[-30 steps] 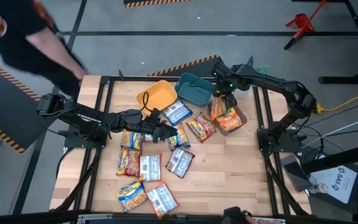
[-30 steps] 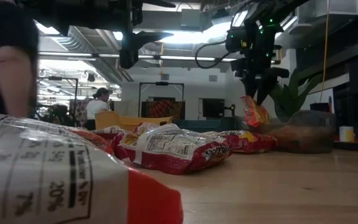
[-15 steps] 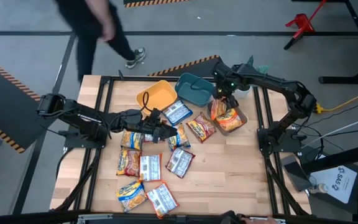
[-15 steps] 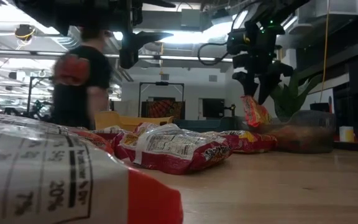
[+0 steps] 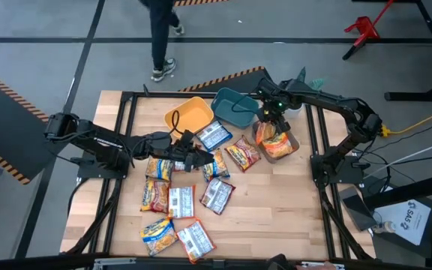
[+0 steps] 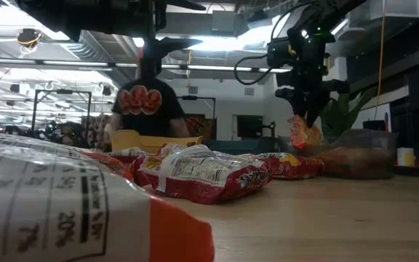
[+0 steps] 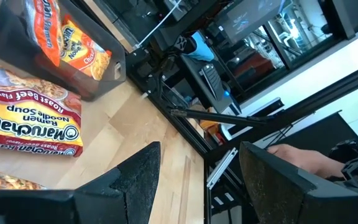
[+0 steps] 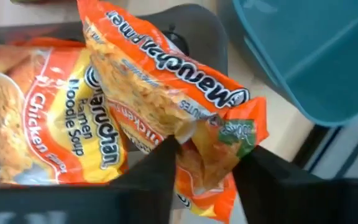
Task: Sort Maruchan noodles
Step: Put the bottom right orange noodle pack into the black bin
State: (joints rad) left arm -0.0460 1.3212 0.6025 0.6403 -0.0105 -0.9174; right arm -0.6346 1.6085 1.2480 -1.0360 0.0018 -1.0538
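Note:
Several Maruchan noodle packets [image 5: 178,199] lie flat on the wooden table. My right gripper [image 5: 274,124] hangs over the grey bin [image 5: 292,144], pointing down and shut on an orange chicken packet [image 8: 166,93]. A second orange packet [image 8: 42,124] lies flat in that bin. My left gripper [image 5: 198,159] stands open and level above the middle packets, nothing between its fingers [image 7: 135,180]. It points toward the bin. My right gripper pinches the orange packet by its crumpled end edge [image 8: 205,144] between its two fingers, coming from above and pointing down. The packet hangs tilted below the fingers, and its lower part [image 6: 305,138] reaches down into the grey bin.
A yellow bin [image 5: 190,114] and a teal bin [image 5: 233,106] stand at the table's far edge, left of the grey one. A maroon roast-beef packet [image 7: 23,124] lies beside the grey bin. A person [image 5: 158,34] walks on the floor beyond the far edge.
My right gripper has sunk a little over the grey bin and rolled about its own axis, and its fingers have drawn closer together on the orange packet, which now sits lower in the bin. The person has walked along the table's far side, from left toward the middle.

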